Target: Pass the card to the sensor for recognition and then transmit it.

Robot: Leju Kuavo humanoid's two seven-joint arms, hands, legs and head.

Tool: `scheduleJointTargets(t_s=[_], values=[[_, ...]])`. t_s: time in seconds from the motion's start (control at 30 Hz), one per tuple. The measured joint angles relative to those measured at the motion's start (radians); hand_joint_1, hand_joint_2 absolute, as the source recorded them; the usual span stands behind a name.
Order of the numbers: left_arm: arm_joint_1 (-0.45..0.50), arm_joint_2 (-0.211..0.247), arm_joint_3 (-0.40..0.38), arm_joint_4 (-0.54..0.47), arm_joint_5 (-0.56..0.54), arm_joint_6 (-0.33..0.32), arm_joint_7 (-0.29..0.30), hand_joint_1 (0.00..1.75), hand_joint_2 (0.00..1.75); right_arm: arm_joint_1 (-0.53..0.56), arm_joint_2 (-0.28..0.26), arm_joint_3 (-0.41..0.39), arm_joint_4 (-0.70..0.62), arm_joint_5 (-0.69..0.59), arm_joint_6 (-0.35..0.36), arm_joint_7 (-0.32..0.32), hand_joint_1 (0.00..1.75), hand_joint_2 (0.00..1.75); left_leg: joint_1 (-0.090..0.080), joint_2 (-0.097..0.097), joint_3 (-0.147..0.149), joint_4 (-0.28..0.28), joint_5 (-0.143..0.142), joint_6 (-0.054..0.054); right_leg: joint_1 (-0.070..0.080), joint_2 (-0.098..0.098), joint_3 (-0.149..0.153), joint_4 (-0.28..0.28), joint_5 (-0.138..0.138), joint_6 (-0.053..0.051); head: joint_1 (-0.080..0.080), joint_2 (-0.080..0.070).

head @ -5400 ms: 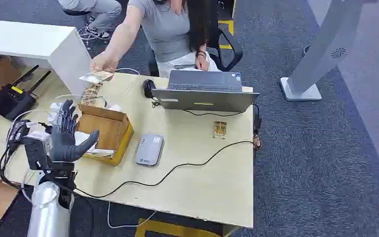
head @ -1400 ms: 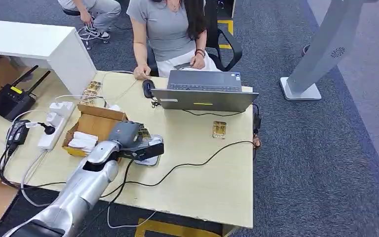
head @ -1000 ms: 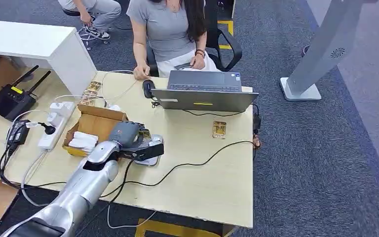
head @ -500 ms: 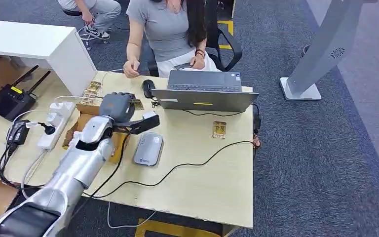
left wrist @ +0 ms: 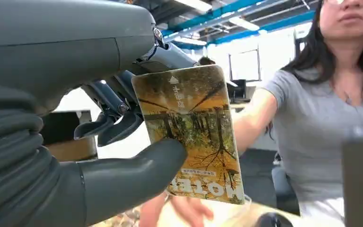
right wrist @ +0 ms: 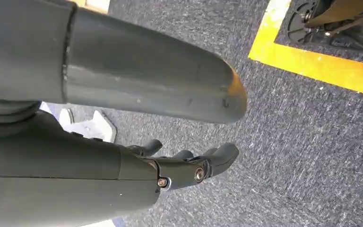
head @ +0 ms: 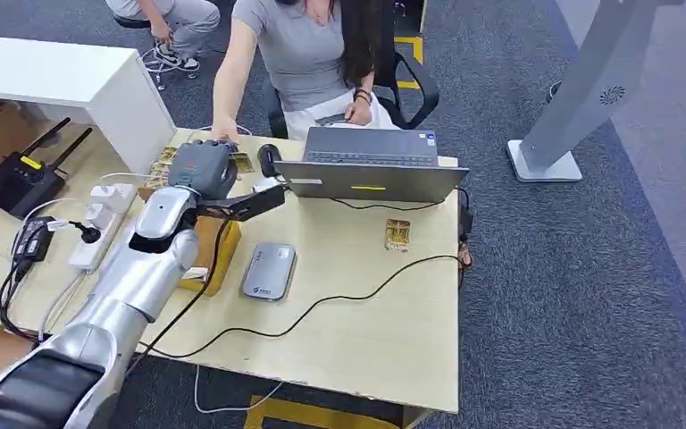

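Over desk point(head: 384, 295), L hand point(head: 204, 168) pinches card point(left wrist: 191, 132) upright.

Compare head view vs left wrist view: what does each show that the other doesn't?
Head view alone: the desk, sensor, laptop, cardboard box and a spare card. Left wrist view alone: the card's forest print, with the thumb pressed on its face. Both: the left hand holding the card, and the seated person reaching toward it.
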Motion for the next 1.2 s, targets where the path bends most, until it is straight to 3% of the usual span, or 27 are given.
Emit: scheduleJointTargets(t_s=[0.1,0.27,0.63,0.67,0.83,0.93,1.07,1.2], values=[[-0.088,0.020,0.003,0.044,-0.022,-0.002,0.030,1.75,1.75,-0.001,0.000,0.000,0.000,0.010,0.000,0.007,0.00,0.00,0.000,0.000,0.000,0.000,0.001,0.000,0.001,0.000,0.000,0.000,0.001,0.000,0.000,0.000],[-0.181,0.042,0.009,0.126,-0.030,0.023,0.030,1.75,1.75,-0.003,0.000,-0.004,0.000,0.019,-0.002,0.014,0.00,0.00,0.000,0.000,0.000,0.000,0.001,0.000,0.001,0.000,0.000,0.000,0.001,0.000,0.000,0.000],[-0.191,0.050,0.010,0.171,-0.029,0.055,0.021,1.75,1.75,-0.003,0.002,-0.008,0.000,0.021,-0.002,0.021,0.00,0.00,0.000,0.000,0.000,0.000,0.001,0.000,0.000,0.000,0.000,0.000,0.001,0.000,0.000,0.000],[-0.191,0.051,0.010,0.186,-0.030,0.058,0.021,0.00,1.75,-0.004,0.002,-0.011,0.000,0.023,-0.002,0.021,0.00,0.00,0.000,0.000,-0.001,0.000,0.001,0.000,0.000,0.000,0.000,0.000,0.001,0.000,0.000,0.000],[-0.166,0.050,0.032,0.197,-0.026,0.083,0.013,0.00,1.75,-0.004,0.003,-0.019,0.000,0.032,-0.003,0.023,0.00,0.00,0.000,0.000,-0.001,0.000,0.001,0.000,0.000,0.000,0.000,0.000,0.001,0.000,0.000,0.000],[-0.123,0.044,0.045,0.167,0.000,0.094,-0.028,0.00,1.75,-0.004,0.004,-0.029,0.000,0.029,-0.008,0.025,0.00,0.00,-0.001,0.000,0.000,0.000,0.001,0.000,0.000,0.000,0.000,0.000,0.001,0.000,0.000,0.000],[0.036,0.029,0.063,-0.005,0.059,0.129,-0.090,0.00,1.75,-0.004,0.008,-0.053,0.000,0.024,-0.013,0.029,0.00,0.00,-0.001,0.000,0.000,0.000,0.001,0.000,0.000,0.001,0.000,0.000,0.001,0.001,0.000,0.000],[0.304,0.016,0.074,-0.258,0.093,0.227,-0.148,0.00,1.75,0.000,0.018,-0.082,0.000,0.008,-0.029,0.037,0.00,0.00,-0.001,0.004,0.001,-0.001,-0.003,0.000,-0.001,0.005,0.000,0.000,-0.001,0.000,0.002,0.000]])
